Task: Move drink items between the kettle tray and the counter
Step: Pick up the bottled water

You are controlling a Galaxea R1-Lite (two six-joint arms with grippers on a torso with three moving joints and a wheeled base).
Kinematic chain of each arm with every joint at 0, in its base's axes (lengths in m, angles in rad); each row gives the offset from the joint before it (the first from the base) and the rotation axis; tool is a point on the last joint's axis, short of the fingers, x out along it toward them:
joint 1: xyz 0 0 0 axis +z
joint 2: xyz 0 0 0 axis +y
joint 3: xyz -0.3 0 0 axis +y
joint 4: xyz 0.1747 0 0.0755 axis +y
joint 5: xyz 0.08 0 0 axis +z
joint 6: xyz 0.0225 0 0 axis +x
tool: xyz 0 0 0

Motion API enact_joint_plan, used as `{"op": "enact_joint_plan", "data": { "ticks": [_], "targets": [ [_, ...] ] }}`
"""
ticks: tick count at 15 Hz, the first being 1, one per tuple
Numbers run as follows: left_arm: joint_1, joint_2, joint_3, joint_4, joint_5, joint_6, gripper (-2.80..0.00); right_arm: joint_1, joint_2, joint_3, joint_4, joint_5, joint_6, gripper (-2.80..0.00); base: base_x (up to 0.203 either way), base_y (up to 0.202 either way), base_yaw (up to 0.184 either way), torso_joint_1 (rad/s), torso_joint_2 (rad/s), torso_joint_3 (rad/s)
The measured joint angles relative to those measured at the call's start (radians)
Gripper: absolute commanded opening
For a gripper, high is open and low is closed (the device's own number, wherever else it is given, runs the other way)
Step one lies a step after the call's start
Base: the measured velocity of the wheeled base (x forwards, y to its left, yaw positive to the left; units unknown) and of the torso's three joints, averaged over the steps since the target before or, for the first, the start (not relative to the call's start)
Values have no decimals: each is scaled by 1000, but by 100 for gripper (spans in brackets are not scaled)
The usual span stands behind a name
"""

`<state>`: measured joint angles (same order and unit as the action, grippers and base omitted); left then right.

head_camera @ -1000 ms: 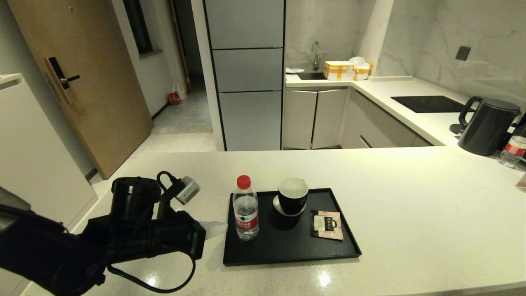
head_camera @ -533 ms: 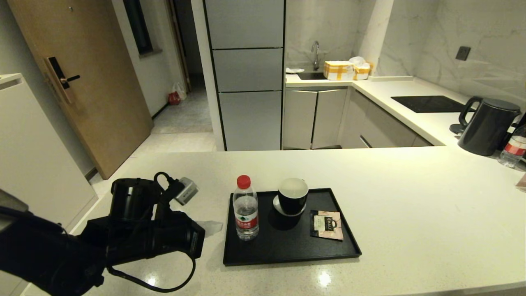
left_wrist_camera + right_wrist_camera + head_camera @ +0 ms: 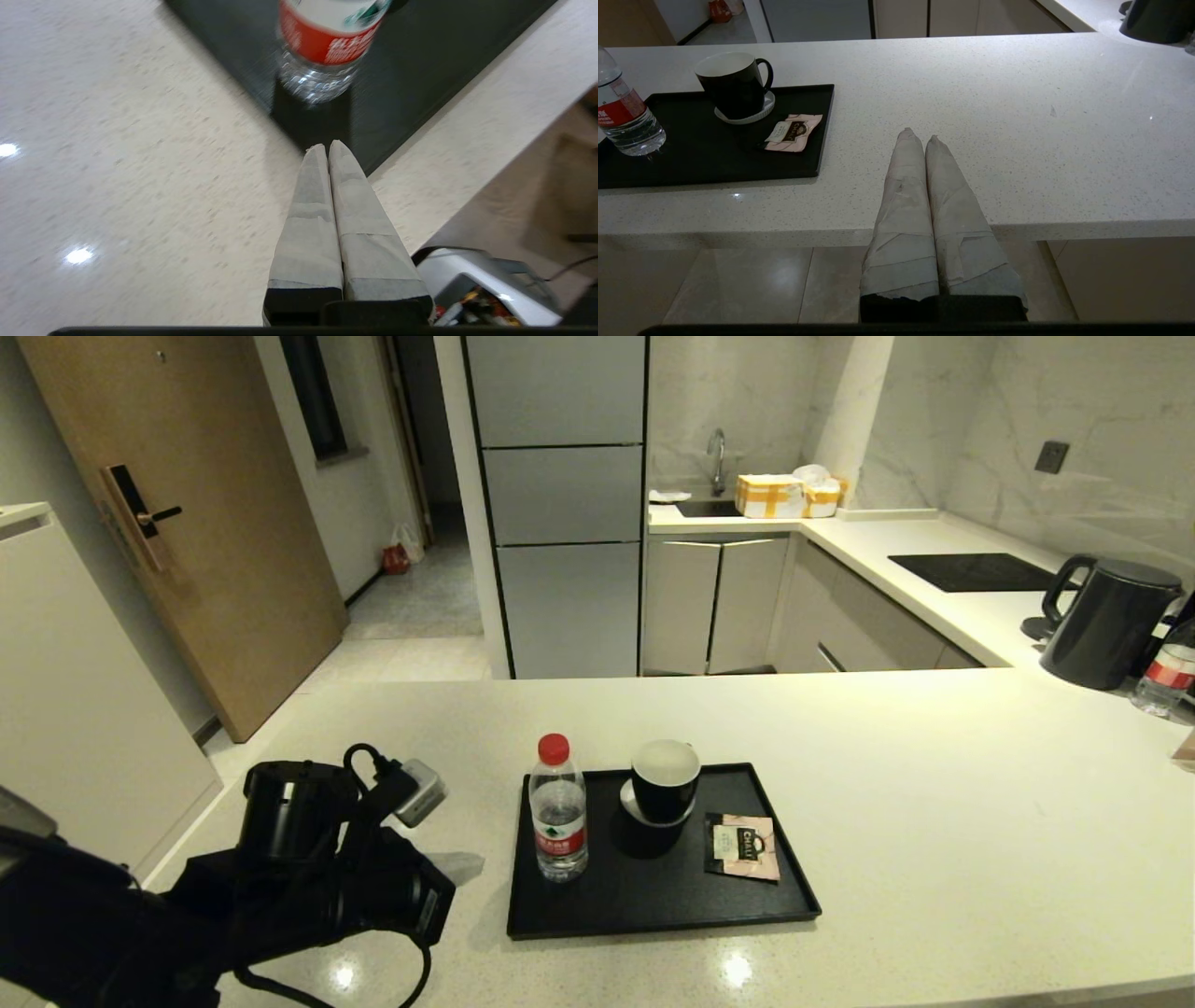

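Observation:
The clear water bottle (image 3: 558, 812) with red cap and red label stands upright at the left end of the black tray (image 3: 653, 907). The pink-and-black tea sachet (image 3: 742, 847) lies flat at the tray's right end. The tray rests on the cream counter (image 3: 934, 803). My left gripper (image 3: 327, 147) is shut and empty, low over the counter just left of the tray's near-left corner, pointing at the bottle (image 3: 327, 46). My right gripper (image 3: 920, 135) is shut and empty at the counter's near edge, right of the tray (image 3: 691, 163) and sachet (image 3: 791, 133); the head view does not show it.
A black cup (image 3: 665, 782) with a white inside sits on a saucer between bottle and sachet. A dark kettle (image 3: 1106, 621) and another bottle (image 3: 1167, 677) stand at the far right, with the black hob (image 3: 976, 571) behind. My left arm (image 3: 280, 877) covers the counter's near-left part.
My left arm has drawn back a little, down and to the left, away from the tray. The bottle, cup and sachet have not moved.

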<state>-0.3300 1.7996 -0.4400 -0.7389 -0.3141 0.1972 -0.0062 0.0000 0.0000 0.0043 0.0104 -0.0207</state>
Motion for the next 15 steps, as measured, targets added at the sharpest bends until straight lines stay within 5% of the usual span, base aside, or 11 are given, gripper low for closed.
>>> {"op": "enact_joint_plan", "data": {
  "ticks": [3, 15],
  "targets": [
    [-6, 0, -5, -5, 69, 1, -280, -1, 0, 0, 0, 0, 0, -280, 0, 0, 0, 0, 0, 0],
    [-8, 1, -13, -6, 64, -11, -280, 0, 0, 0, 0, 0, 0, -280, 0, 0, 0, 0, 0, 0]
  ]
}}
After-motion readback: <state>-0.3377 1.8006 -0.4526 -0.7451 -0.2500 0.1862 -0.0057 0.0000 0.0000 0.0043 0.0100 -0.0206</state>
